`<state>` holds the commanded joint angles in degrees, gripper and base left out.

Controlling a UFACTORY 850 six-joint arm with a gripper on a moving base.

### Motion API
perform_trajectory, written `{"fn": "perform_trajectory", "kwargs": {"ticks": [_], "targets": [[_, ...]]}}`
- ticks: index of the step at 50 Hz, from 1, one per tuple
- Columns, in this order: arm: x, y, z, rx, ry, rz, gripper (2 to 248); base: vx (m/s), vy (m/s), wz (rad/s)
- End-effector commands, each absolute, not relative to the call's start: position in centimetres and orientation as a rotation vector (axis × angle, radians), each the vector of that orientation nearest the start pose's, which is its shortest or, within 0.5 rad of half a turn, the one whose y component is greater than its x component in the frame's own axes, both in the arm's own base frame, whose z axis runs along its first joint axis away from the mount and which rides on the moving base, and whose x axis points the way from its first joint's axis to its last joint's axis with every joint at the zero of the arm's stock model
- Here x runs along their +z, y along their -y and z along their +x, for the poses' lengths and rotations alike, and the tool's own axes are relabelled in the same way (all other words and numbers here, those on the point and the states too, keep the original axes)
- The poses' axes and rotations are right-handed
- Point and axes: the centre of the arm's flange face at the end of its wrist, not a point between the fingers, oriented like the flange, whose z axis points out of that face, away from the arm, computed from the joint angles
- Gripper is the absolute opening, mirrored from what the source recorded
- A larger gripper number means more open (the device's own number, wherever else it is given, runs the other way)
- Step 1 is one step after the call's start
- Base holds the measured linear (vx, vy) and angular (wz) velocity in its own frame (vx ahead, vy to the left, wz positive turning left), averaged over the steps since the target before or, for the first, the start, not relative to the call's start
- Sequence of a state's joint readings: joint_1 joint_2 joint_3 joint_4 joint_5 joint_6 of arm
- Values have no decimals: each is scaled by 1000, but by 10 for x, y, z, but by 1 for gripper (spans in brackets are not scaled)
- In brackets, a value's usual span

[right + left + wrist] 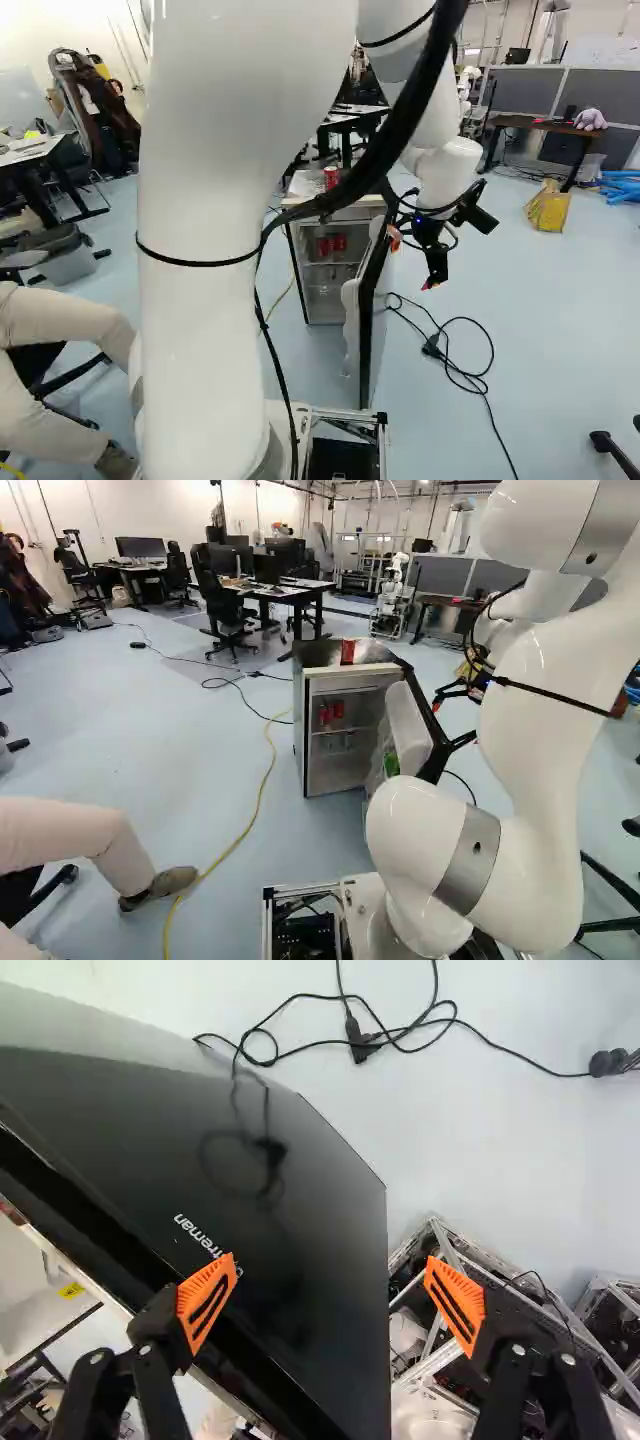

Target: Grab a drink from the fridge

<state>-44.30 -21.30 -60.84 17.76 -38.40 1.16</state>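
Standing open ahead of the base, the small fridge has its inside shelves in reach, I judge. Its door is swung out wide, with the black outer face under the wrist camera. The claw is on this outer side, its two fingers spread and nothing pinched between them. The drinks are red cans: two stand close together on the shelf inside, and one more red can stands on the fridge top.

The opening seems sufficient, so the step in hand is probably to leave the door and come to the shelf. For this, it is good to lift or back the claw away first, then go around the free edge widely, because a low, short path could push the door closed. Then enter straight and level, fingers spread, and close softly at the middle of one can, so that its neighbour is not knocked.
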Motion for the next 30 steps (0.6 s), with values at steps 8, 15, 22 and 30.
{"fn": "perform_trajectory", "kwargs": {"ticks": [8,15,22,30], "targets": [[406,348,394,-123,-1445,-2587,247,0,0,0],[406,337,395,-114,-1423,-2598,247,0,0,0],[405,326,396,-105,-1401,-2608,247,0,0,0],[405,314,398,-95,-1374,-2621,247,0,0,0]]}}
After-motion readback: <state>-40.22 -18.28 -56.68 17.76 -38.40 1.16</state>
